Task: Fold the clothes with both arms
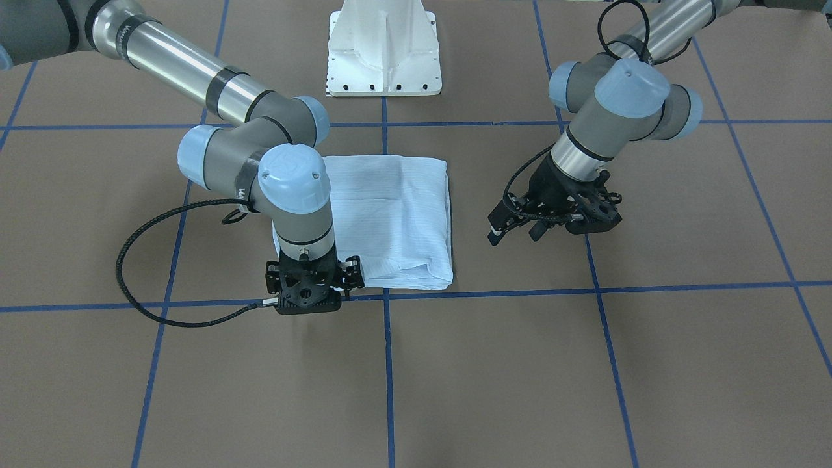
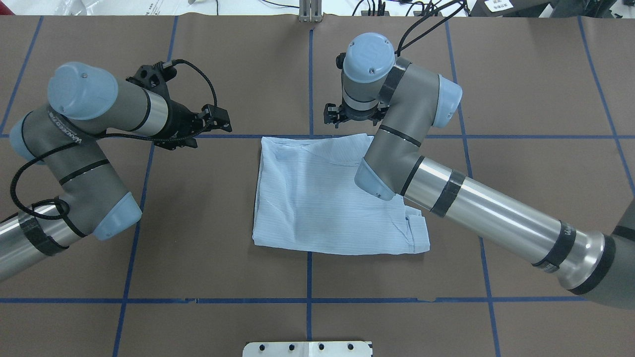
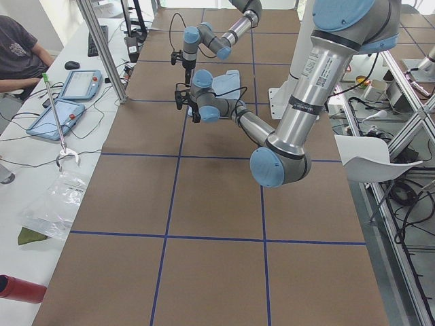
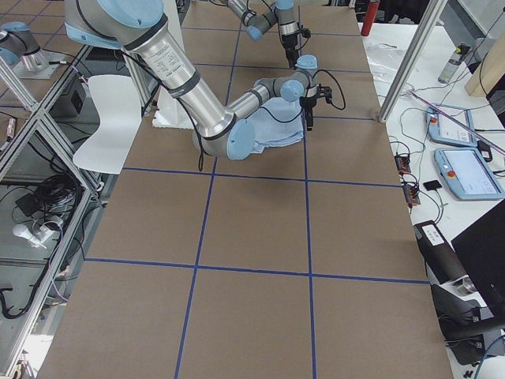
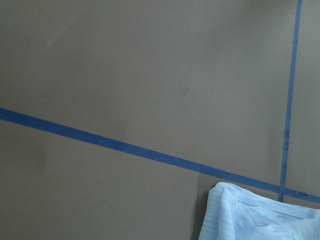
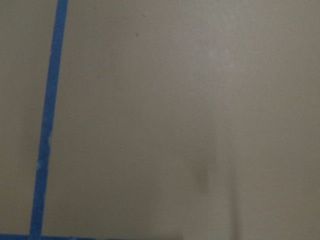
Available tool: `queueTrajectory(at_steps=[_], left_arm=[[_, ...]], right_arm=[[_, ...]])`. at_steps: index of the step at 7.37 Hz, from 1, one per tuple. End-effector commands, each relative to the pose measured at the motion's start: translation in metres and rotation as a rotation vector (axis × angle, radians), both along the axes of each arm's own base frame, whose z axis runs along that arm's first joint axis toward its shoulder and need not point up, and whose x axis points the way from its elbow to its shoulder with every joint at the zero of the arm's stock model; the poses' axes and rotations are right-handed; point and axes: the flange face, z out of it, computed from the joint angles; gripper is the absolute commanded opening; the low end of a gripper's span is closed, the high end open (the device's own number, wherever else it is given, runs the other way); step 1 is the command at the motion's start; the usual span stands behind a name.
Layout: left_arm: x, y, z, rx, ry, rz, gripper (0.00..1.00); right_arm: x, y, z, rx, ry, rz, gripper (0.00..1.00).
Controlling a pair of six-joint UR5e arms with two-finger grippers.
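Note:
The pale blue striped shirt (image 2: 317, 203) lies folded into a rough rectangle in the middle of the table, also seen as the shirt (image 1: 396, 208). My right gripper (image 2: 353, 116) hangs open, pointing down just past the shirt's far edge; across the table it shows as the right gripper (image 1: 312, 279) by the shirt's corner, holding nothing. My left gripper (image 2: 219, 120) is open and empty above bare table, well to the shirt's left, and shows as the left gripper (image 1: 515, 231). The left wrist view catches only a corner of the shirt (image 5: 255, 215).
Blue tape lines (image 2: 310, 74) divide the brown table cover into squares. The white pedestal base (image 1: 383, 58) stands at the robot's side of the table. A person (image 3: 17, 51) sits at a side bench with tablets (image 3: 64, 109) beyond the table's far edge.

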Motion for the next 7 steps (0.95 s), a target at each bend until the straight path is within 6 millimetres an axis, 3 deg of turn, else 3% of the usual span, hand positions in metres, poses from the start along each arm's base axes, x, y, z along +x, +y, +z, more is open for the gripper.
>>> queueTrajectory(at_steps=[1, 2, 3, 5, 6, 7], left_arm=[[-0.062, -0.03, 0.026, 0.087, -0.063, 0.008, 1.0], [-0.105, -0.044, 0.055, 0.155, -0.128, 0.013, 1.0], [-0.164, -0.055, 0.088, 0.23, -0.19, 0.041, 1.0], [-0.296, -0.06, 0.158, 0.322, -0.331, 0.107, 1.0], [-0.35, -0.057, 0.183, 0.382, -0.43, 0.154, 1.0], [-0.397, -0.056, 0.194, 0.416, -0.511, 0.209, 1.0]], right_arm=[[0.09, -0.055, 0.021, -0.022, -0.038, -0.017, 1.0], [0.146, -0.079, 0.049, -0.019, -0.041, -0.042, 1.0], [0.208, -0.095, 0.086, 0.035, -0.026, -0.099, 1.0], [0.309, -0.087, 0.16, 0.016, 0.008, -0.033, 1.0], [0.351, -0.079, 0.191, 0.005, 0.024, -0.018, 1.0], [0.395, -0.07, 0.228, 0.034, 0.035, -0.087, 1.0]])
